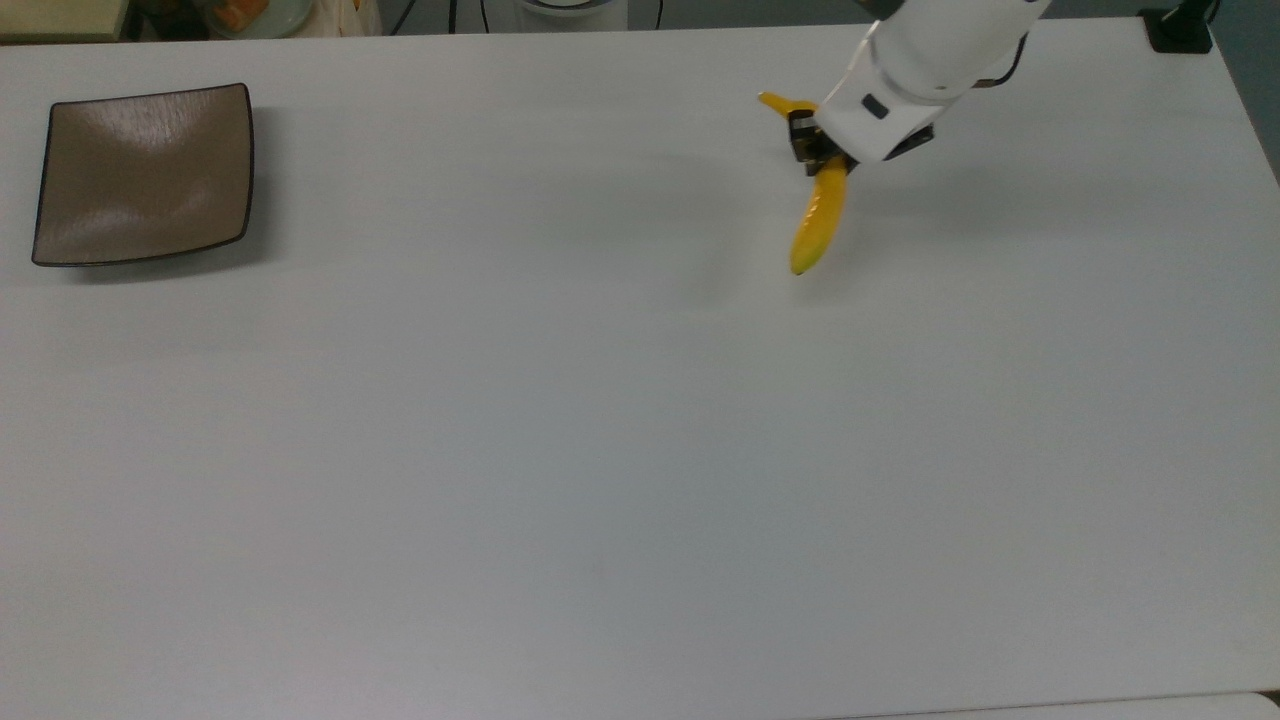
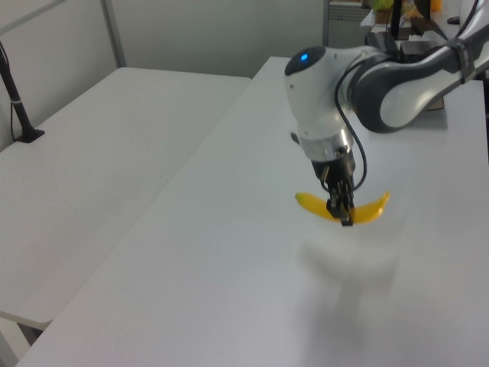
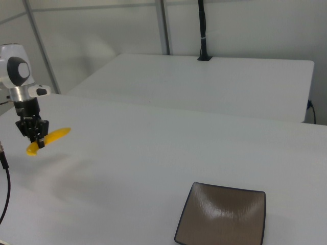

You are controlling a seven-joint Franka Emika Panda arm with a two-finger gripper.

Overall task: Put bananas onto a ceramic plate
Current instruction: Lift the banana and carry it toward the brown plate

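Gripping the banana (image 1: 818, 222) mid-length above the worktop (image 1: 600, 450), the end effector (image 1: 822, 158) is hanging well apart from the ceramic plate (image 1: 140, 175), toward the top view's right.

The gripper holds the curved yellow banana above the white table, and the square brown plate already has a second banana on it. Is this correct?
Not quite. The square brown plate is bare, as the top view shows. The rest holds: the gripper grips the curved yellow banana above the white table.
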